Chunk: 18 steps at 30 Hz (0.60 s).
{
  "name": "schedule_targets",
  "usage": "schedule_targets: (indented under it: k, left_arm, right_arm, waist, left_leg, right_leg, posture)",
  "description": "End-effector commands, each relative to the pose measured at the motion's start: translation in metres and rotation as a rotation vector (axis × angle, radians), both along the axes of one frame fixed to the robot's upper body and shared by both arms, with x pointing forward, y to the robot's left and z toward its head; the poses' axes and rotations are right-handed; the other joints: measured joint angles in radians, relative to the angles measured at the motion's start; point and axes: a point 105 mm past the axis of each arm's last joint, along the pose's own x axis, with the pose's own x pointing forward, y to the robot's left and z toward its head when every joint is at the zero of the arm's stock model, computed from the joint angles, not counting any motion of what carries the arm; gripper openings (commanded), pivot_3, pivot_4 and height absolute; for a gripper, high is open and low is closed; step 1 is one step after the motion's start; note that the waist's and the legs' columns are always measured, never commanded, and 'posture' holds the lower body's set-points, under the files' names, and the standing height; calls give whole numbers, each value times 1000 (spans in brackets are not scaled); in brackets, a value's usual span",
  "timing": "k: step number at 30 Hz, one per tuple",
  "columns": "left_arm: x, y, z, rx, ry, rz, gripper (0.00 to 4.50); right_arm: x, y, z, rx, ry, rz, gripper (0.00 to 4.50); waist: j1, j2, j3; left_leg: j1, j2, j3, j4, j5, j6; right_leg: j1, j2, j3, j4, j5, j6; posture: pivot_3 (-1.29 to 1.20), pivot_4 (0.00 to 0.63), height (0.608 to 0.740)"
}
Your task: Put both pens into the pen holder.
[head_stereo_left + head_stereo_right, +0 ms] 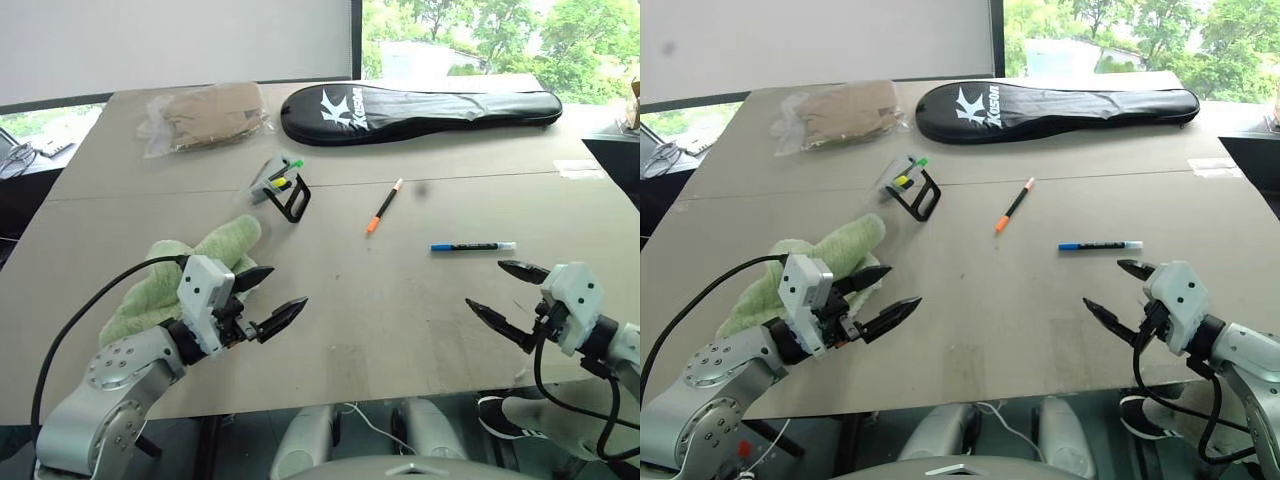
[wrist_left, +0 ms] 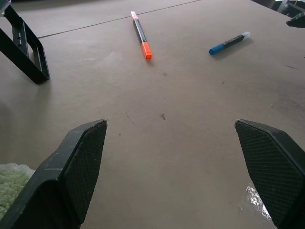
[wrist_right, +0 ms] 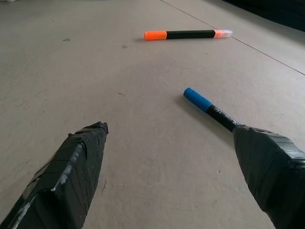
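Right wrist view: blue pen [image 3: 209, 108] just beyond open right claw [image 3: 169, 138].

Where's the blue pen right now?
The blue pen lies flat on the table, right of centre in the head view, just beyond the open right gripper and right of the orange pen.

the two head views look forward and down over the table [image 1: 400, 320] from nearly the same spot. each wrist view sits low, close to the surface, looking along its fingers; both share the orange pen [image 2: 141, 36] and blue pen [image 3: 209, 109].
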Motion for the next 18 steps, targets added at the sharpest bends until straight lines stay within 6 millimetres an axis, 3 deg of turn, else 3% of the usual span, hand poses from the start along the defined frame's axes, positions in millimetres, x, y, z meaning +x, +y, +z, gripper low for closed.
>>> schedule_targets:
  k: [1,6,13,18]
  left_arm:
    - [-3,-6,15,-10,-70,-53,4454]
    - [-16,-26,29,-18,-115,-246,4454]
    - [-13,-13,35,8,-167,-178,4454]
    - [-24,-23,32,22,-174,-220,4454]
  right_arm:
    - [9,-10,7,-49,-15,6,4500]
    - [57,-21,10,-207,70,46,4500]
    - [102,-28,10,-306,259,82,4500]
    - [134,-32,-4,-349,434,74,4500]
  waist:
    - [-1,0,0]
    - [-12,1,0]
    - [-18,2,1]
    - [-23,2,2]
  left_leg:
    - [0,0,0,0,0,0]
    - [4,0,4,1,0,1]
    - [-2,1,3,-1,0,0]
    - [-3,1,3,0,-1,1]
  right_leg:
    - [0,0,0,0,0,0]
    - [2,0,3,0,1,1]
    - [-3,1,1,-2,1,0]
    - [-3,0,1,-3,1,1]
  posture:
    - [0,150,740]
    - [0,150,740]
    - [0,150,740]
    - [0,150,740]
